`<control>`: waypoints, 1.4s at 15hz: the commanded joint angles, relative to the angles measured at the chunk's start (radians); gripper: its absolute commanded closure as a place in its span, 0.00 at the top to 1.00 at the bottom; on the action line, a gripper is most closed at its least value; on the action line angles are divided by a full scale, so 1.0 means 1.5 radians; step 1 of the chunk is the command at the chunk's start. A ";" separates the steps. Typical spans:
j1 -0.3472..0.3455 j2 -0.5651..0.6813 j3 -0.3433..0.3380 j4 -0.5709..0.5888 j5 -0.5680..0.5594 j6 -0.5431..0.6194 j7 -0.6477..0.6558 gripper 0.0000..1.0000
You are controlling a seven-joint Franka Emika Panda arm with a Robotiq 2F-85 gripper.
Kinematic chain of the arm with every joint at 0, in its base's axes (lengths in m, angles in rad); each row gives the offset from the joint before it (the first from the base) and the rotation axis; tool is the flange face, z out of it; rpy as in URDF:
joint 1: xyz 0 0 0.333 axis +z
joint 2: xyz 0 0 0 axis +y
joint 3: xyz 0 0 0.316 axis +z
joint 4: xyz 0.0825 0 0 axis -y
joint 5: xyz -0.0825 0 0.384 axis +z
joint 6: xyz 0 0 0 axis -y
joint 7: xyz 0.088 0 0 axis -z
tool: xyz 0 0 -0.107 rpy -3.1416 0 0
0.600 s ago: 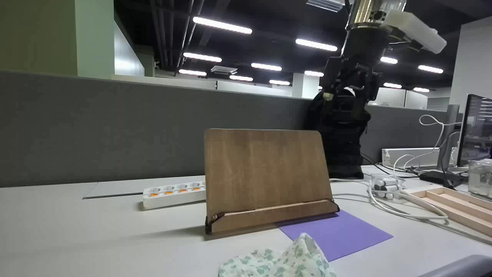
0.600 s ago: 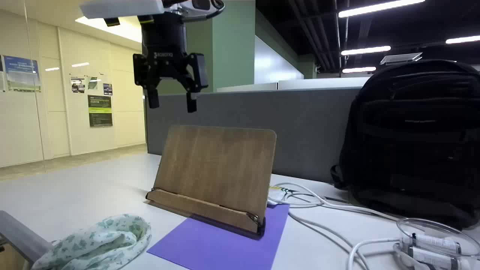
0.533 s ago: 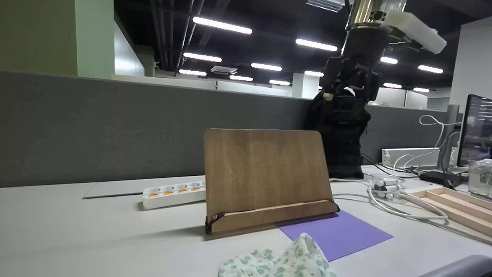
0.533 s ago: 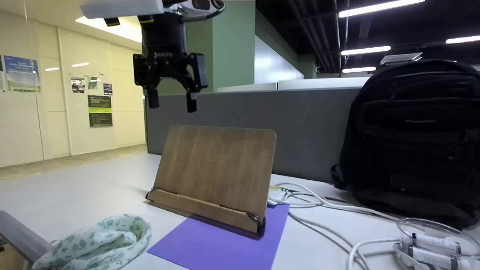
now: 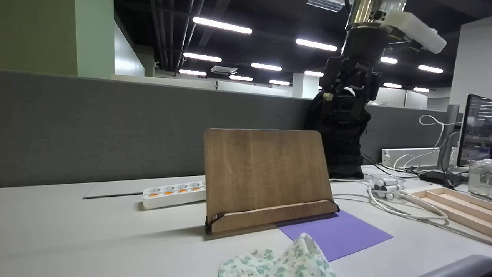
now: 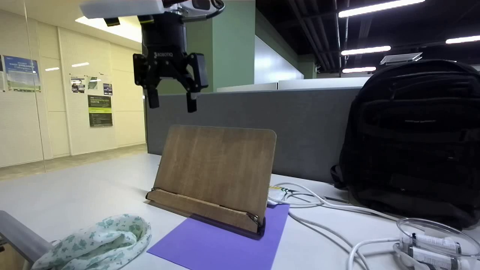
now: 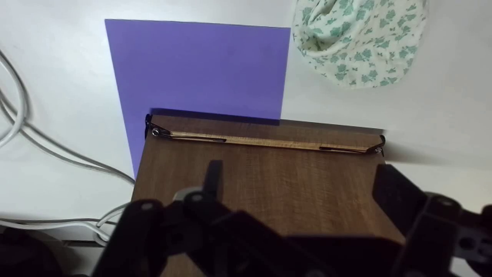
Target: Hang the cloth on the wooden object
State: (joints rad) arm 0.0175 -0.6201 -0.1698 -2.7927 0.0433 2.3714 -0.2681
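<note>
The cloth, white with green leaf prints, lies crumpled on the table at the bottom of both exterior views (image 5: pixel 278 263) (image 6: pixel 101 243) and at the upper right of the wrist view (image 7: pixel 369 50). The wooden object is a brown board stand with a front ledge, leaning back upright on the table in both exterior views (image 5: pixel 265 169) (image 6: pixel 213 168). It fills the middle of the wrist view (image 7: pixel 284 177). My gripper (image 6: pixel 172 105) hangs above the board, pointing down. Its jaws are wide apart with nothing between them, touching neither board nor cloth.
A purple sheet (image 6: pixel 228 247) lies partly under the stand, near the cloth. A white power strip (image 5: pixel 175 195) is behind it. White cables (image 6: pixel 322 225), a clear container (image 6: pixel 435 243) and a black backpack (image 6: pixel 412 150) stand to one side. A grey partition (image 5: pixel 103 130) runs behind.
</note>
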 commanded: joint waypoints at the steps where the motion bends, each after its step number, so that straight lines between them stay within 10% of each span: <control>1: -0.004 0.000 0.004 0.001 0.003 -0.003 -0.002 1.00; 13: 0.041 0.188 0.210 0.001 -0.042 0.022 0.193 1.00; 21: 0.060 0.236 0.212 0.002 -0.035 0.024 0.173 1.00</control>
State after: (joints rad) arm 0.0901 -0.2791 0.1599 -2.7908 -0.0032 2.4027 -0.0224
